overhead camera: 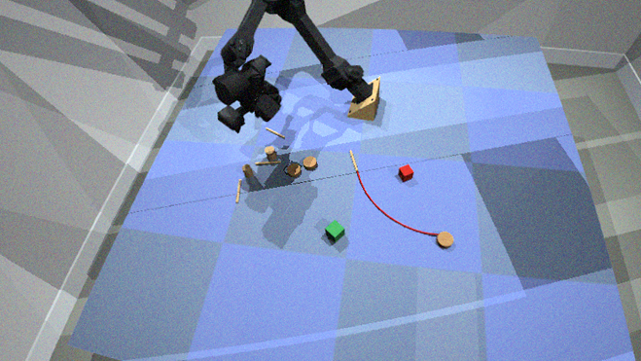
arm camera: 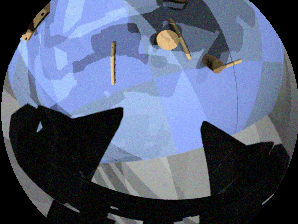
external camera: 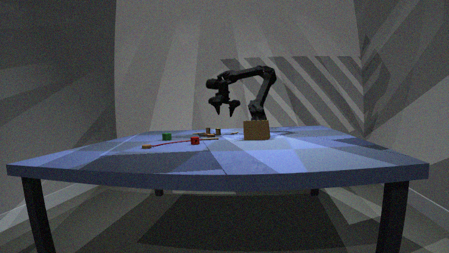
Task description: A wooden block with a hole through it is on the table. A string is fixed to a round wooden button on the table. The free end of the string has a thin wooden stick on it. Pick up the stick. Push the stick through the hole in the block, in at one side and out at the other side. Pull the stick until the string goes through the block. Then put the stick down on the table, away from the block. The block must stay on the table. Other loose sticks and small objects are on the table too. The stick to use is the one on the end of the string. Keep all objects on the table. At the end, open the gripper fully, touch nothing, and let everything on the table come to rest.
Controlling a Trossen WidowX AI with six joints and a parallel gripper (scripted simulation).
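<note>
The stick on the string (overhead camera: 353, 160) (external camera: 211, 138) lies on the table. The red string (overhead camera: 381, 213) (external camera: 171, 143) curves from it to the round wooden button (overhead camera: 445, 239) (external camera: 146, 146). A red cube (overhead camera: 405, 173) (external camera: 194, 140) sits near the string; one side shows a dark spot in the exterior view, possibly a hole. A green cube (overhead camera: 334, 230) (external camera: 166, 136) stands on the other side of the string. I cannot tell surely which block has the hole. My gripper (overhead camera: 251, 117) (external camera: 225, 114) (arm camera: 163, 118) is open and empty, high above the table, away from the string's stick.
Loose sticks (overhead camera: 275, 132) (overhead camera: 267, 163) (overhead camera: 238, 191) (arm camera: 113, 64) lie below and near the gripper. Beside them are upright wooden cylinders (overhead camera: 271, 153) (overhead camera: 247, 171) (arm camera: 167, 40) and round wooden discs (overhead camera: 309, 162) (overhead camera: 293, 170). The arm's wooden base (overhead camera: 365, 108) (external camera: 256, 130) stands at the back.
</note>
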